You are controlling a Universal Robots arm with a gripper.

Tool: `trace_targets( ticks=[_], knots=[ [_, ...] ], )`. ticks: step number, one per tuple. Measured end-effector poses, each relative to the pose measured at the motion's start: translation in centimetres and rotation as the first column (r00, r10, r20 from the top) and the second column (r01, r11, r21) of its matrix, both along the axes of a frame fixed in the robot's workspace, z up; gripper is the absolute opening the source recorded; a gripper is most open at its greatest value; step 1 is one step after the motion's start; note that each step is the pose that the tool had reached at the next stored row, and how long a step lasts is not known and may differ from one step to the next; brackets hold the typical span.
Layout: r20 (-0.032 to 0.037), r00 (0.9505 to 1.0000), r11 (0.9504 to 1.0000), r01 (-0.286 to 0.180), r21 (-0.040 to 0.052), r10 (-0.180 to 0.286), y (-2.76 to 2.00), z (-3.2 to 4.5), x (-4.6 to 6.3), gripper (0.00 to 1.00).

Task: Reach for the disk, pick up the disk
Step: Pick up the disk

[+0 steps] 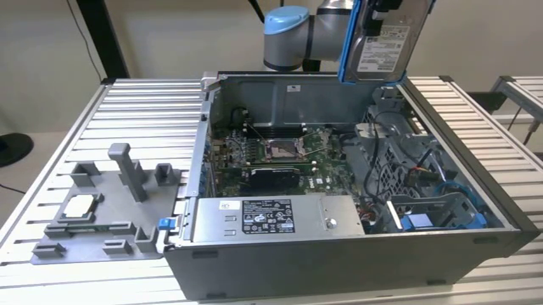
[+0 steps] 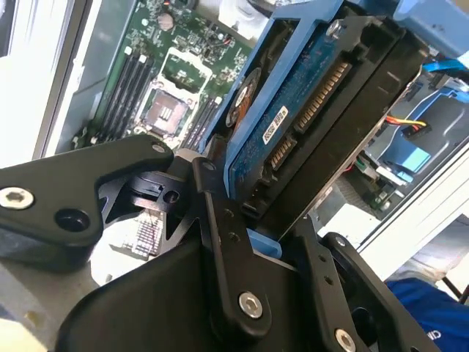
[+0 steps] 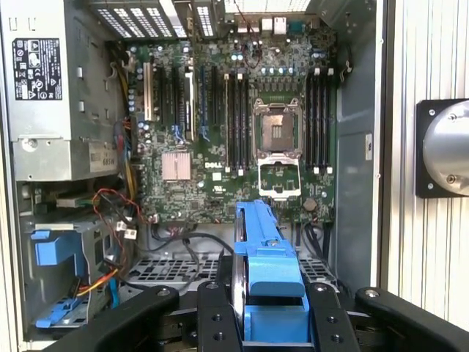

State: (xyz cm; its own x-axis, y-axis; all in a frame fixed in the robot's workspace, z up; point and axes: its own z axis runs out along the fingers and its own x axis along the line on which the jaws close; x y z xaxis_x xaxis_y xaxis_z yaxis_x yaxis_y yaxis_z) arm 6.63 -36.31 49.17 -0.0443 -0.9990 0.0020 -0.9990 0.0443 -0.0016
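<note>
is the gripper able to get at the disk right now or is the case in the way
Yes, it seems so: the gripper is already shut on the disk, held on edge above the open computer case, with nothing blocking.

**Disk up, off the case**

Disk (image 1: 383, 46) is lifted clear, hanging on edge above the rear of the open case in the exterior view. Silver-grey body, white printed label facing the camera, blue bracket along its edges. Second wrist view shows its underside (image 2: 293, 125): blue circuit board, connector row, black frame, tilted, its lower end between black links. First wrist view has it edge-on (image 3: 267, 271), blue bracket up the middle.
</note>
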Motion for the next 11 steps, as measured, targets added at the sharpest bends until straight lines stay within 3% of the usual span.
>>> trace_targets(
  ticks=[11],
  knots=[
    [0.0000,1.0000,1.0000,0.000,0.0001,0.000,0.00,0.00,2.4,0.00]
  ],
)
